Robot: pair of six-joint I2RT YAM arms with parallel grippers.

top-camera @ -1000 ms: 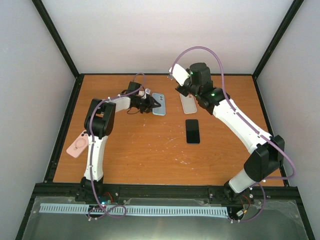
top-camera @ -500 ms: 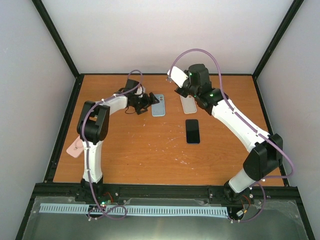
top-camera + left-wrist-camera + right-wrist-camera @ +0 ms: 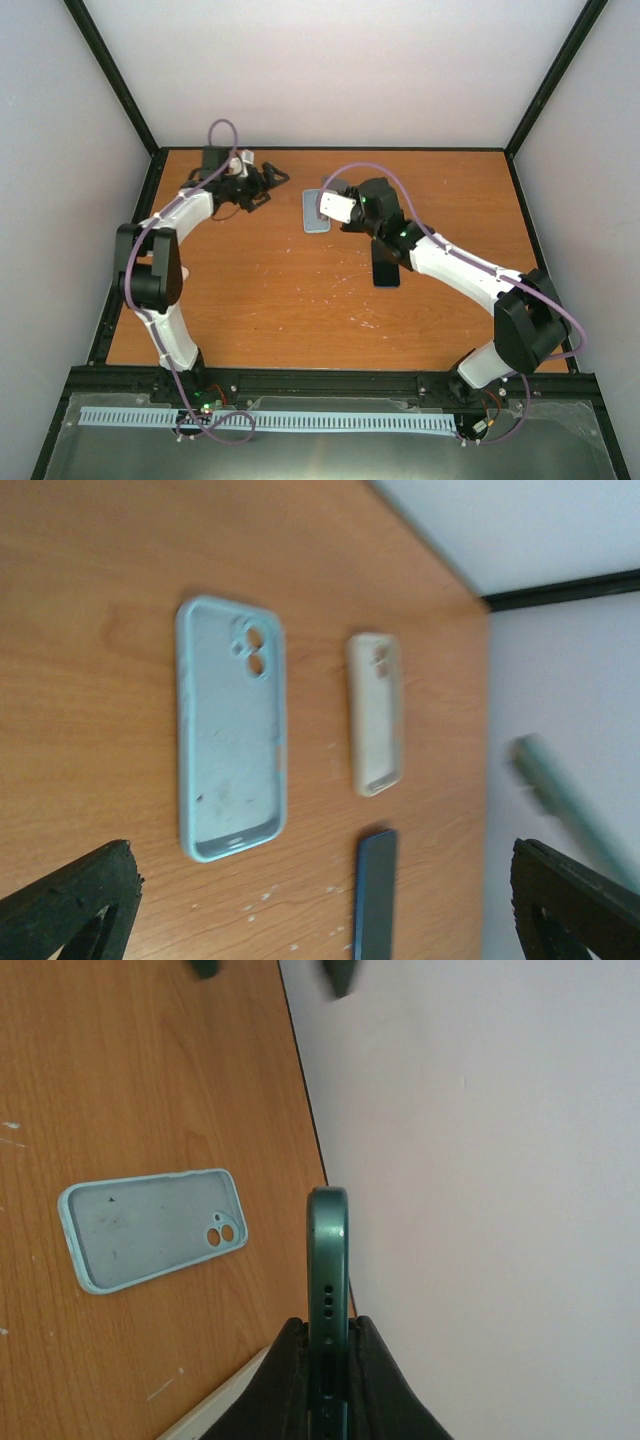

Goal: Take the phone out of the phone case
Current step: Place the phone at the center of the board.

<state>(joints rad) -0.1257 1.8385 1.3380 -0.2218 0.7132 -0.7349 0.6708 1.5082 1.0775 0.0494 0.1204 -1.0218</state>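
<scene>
Withdrawn from the soft light-blue phone case [image 3: 316, 211] ahead of its fingers, the left gripper [image 3: 262, 188] stands spread, while the right gripper [image 3: 328, 1328] pinches the rigid, likely slick dark-green phone [image 3: 328, 1250] across its faces.

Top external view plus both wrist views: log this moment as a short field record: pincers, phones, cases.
left pincer: open, empty, over the back of the wooden table, left of centre
right pincer: shut on a dark green phone, seen edge-on, held off the table
light blue phone case: empty, flat on the table
whitish phone case: empty, flat, beside the blue one, not touching
dark phone: flat on the table, outside both cases
</scene>
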